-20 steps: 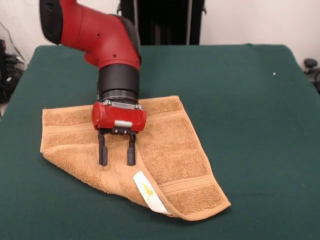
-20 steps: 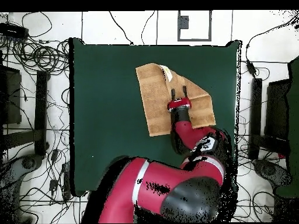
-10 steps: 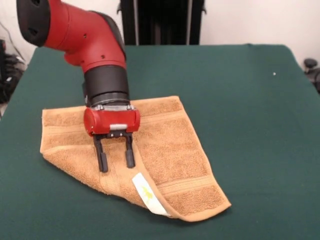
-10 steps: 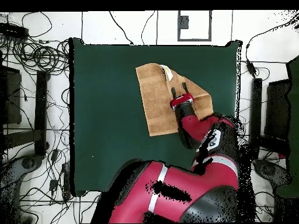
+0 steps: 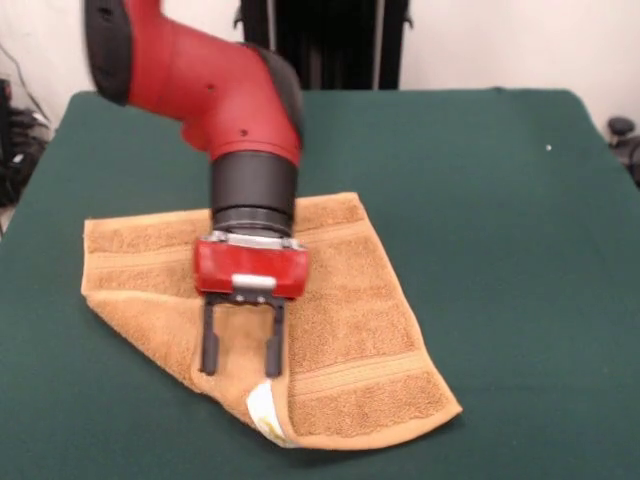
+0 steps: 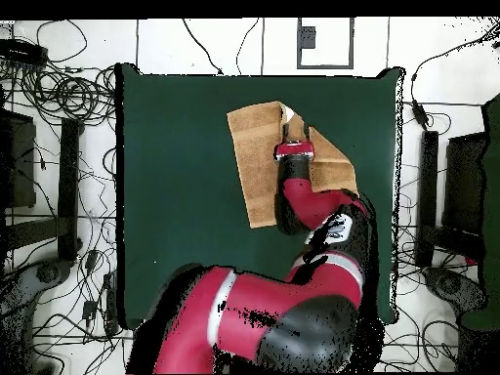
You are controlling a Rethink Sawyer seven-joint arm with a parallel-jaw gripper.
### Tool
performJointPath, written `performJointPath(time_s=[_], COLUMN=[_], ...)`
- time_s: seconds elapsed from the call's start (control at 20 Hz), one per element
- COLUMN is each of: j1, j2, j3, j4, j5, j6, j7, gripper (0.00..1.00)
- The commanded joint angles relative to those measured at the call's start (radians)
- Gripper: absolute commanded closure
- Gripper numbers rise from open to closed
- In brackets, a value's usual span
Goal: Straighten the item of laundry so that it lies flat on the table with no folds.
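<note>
The item of laundry, an orange-tan towel [image 5: 350, 300], lies on the green table [image 5: 500, 200] with one flap folded diagonally over the rest. Its white tag [image 5: 262, 408] is curled up at the near edge. My gripper [image 5: 240, 368] slants down toward that near folded edge, open, with both fingertips [image 5: 208, 360] on or just above the cloth and the fold line running between them. In the overhead view the gripper [image 6: 294, 135] sits on the towel [image 6: 256, 171] close to the tag [image 6: 286, 115], and the arm hides part of the towel's right half.
A tiny white speck [image 5: 548, 148] lies on the table at the far right. A black stand [image 5: 325, 45] rises behind the table. Cables and dark equipment [image 6: 59, 127] surround the table [image 6: 176, 176] on the floor.
The gripper has moved toward the towel's near edge. The tag and the folded edge beside it have bunched and curled up. The jaws stay equally spread.
</note>
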Motion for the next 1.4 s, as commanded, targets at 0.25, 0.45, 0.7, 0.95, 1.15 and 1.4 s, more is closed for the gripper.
performJointPath(time_s=[0.25, 0.45, 0.7, 0.95, 1.15, 1.4], j1=[0.304, 0.346, 0.354, 0.313, 0.254, 0.227], j2=[0.207, 0.237, 0.267, 0.279, 0.277, 0.273], j3=[-0.244, -0.31, -0.351, -0.327, -0.275, -0.241], j4=[0.156, 0.148, 0.115, 0.071, 0.008, -0.006], j5=[0.527, 0.556, 0.532, 0.464, 0.351, 0.316], j6=[-0.174, -0.146, -0.113, -0.104, -0.071, -0.07], j7=[-0.308, -0.249, -0.17, -0.062, 0.037, 0.062], gripper=[0.0, 0.0, 0.0, 0.0, 0.0, 0.0])
